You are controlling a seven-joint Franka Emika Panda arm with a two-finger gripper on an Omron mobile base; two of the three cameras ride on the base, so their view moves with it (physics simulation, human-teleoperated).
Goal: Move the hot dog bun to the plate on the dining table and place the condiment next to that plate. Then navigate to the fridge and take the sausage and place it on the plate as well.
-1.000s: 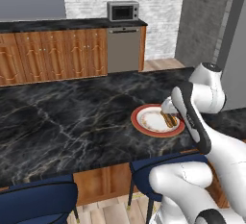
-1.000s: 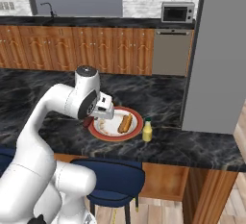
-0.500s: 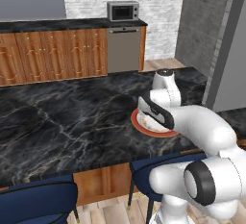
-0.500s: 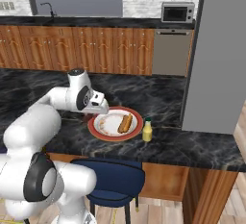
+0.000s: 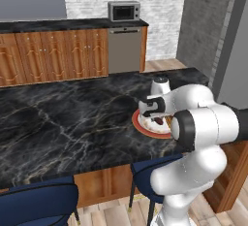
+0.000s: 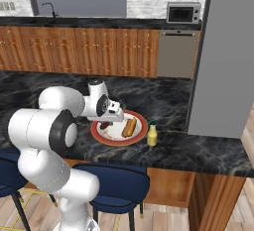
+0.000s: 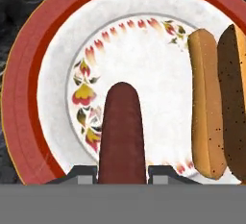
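Hand view first: we are seeing the sausage (image 7: pixel 122 134) running straight out from between our two finger tips (image 7: pixel 85 174), which are sitting close on either side of its near end, so our gripper (image 7: pixel 121 175) is clamped narrowly onto it. The sausage is pointing across the white, flower-patterned centre of the plate (image 7: pixel 29 98), and its far rounded end is lying over the middle of that centre; we cannot tell whether it is touching the plate. Just beyond it to the right, the hot dog bun (image 7: pixel 217 103) is lying on the same plate, roughly parallel to the sausage and apart from it.

From the right base view, we are holding the gripper (image 6: pixel 107 122) low over the plate's (image 6: pixel 101 137) far-left part, with the sausage (image 6: pixel 105 125) showing dark beneath it. The hot dog bun (image 6: pixel 130 126) is lying on the plate's right half, and the condiment (image 6: pixel 152 134) is standing upright on the dining table (image 6: pixel 198 150) just beside the plate's right rim.
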